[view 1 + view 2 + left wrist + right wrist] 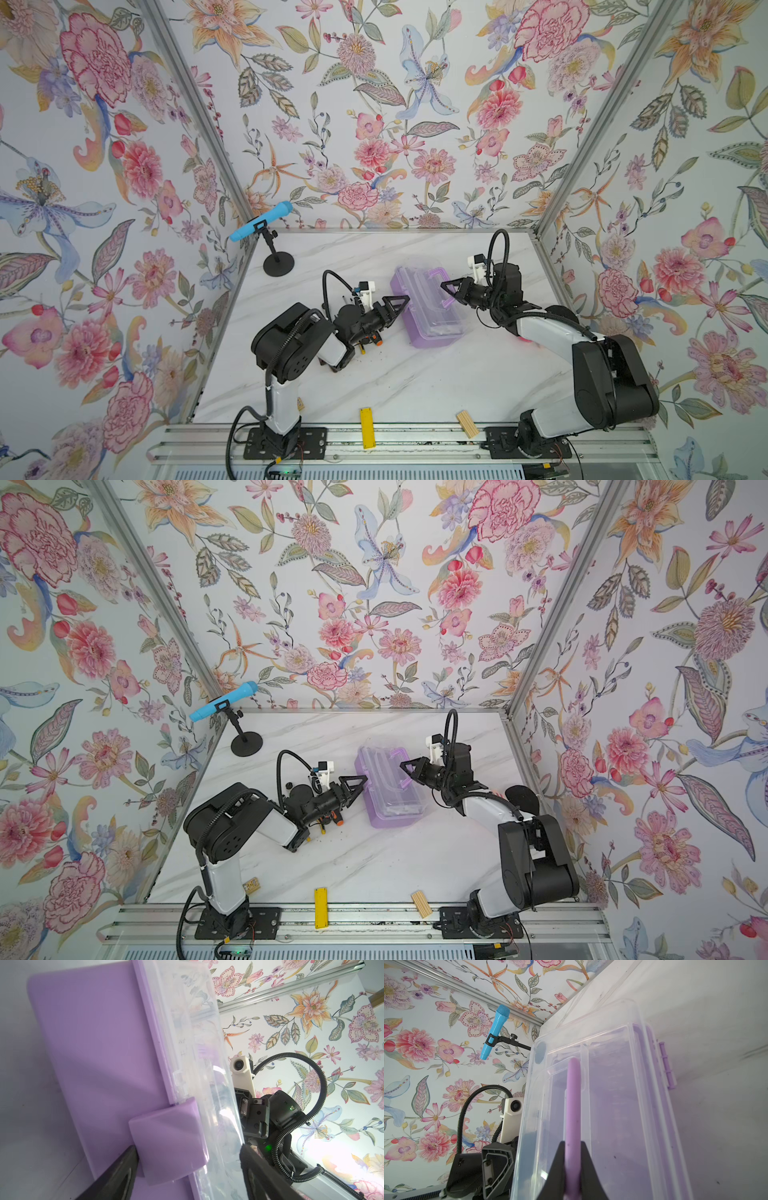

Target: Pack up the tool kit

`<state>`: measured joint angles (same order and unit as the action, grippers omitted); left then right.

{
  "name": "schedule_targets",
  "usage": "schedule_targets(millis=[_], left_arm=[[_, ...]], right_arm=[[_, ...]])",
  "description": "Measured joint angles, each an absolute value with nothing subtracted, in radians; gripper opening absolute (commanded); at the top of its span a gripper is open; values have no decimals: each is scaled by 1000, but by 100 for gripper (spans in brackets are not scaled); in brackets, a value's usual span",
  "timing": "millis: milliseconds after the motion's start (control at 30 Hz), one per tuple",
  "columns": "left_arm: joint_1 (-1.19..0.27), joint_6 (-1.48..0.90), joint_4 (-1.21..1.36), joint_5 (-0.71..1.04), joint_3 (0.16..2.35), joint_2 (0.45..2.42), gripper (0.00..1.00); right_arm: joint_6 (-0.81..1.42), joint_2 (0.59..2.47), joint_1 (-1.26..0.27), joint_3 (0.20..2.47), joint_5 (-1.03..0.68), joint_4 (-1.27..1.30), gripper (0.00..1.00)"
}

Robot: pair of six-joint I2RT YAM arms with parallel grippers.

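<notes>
Two robot arms flank the tool kit (pixel 432 320), a small case with a lilac base and a clear lid. In both top views it lies at a slant on the marble table (pixel 415 382), a little right of centre, with its lid down.

From the right, the right gripper (pixel 572 1147) has its fingers pinched tight on the case's purple handle (pixel 572 1095), which stands up from the lid. The wrist camera there shows the handle gripped between the two black fingers.

From the left, the left gripper (pixel 400 306) meets the front of the case with its fingers spread wide and holding nothing. In the left wrist view one finger (pixel 118 1172) sits just beside the purple latch (pixel 168 1142), low against the lilac wall. The other finger is on the lid side. Whether the latch is snapped home cannot be told.

Beneath the left wrist an orange-and-black tool handle (pixel 377 339) lies on the table, outside the case and mostly hidden by the arm.

A blue microphone (pixel 261 220) on a black stand occupies the far left corner. At the near edge a flat yellow bar (pixel 367 428) and a small wooden block (pixel 467 424) lie well apart from the case
</notes>
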<state>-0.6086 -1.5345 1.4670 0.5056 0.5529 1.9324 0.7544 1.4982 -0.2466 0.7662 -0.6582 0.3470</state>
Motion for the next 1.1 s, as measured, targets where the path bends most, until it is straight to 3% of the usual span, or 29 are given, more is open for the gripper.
schedule_targets(millis=[1100], left_arm=[[-614, -1700, 1542, 587, 743, 1919, 80]], right_arm=[[619, 1491, -295, 786, -425, 194, 0]])
